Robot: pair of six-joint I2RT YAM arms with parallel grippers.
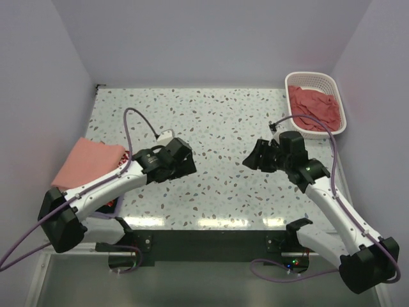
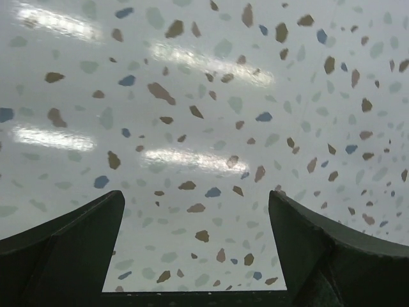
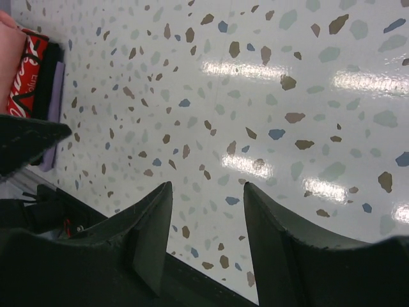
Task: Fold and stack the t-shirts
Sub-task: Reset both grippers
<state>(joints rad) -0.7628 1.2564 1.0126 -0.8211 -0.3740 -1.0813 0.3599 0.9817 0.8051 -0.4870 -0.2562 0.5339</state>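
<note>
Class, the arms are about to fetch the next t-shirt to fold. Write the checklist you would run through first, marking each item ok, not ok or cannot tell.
1. Left gripper open and empty: ok, only the speckled terrazzo table shows between its fingers.
2. Right gripper open and empty: ok.
3. Folding space between the arms free of cloth: ok.
4. Shirts left to fetch: ok, crumpled red t-shirts lie in the white slatted plastic basket at the far right corner.
5. Folded stack of t-shirts at the left edge lying square: cannot tell, the left arm covers its near side.
</note>
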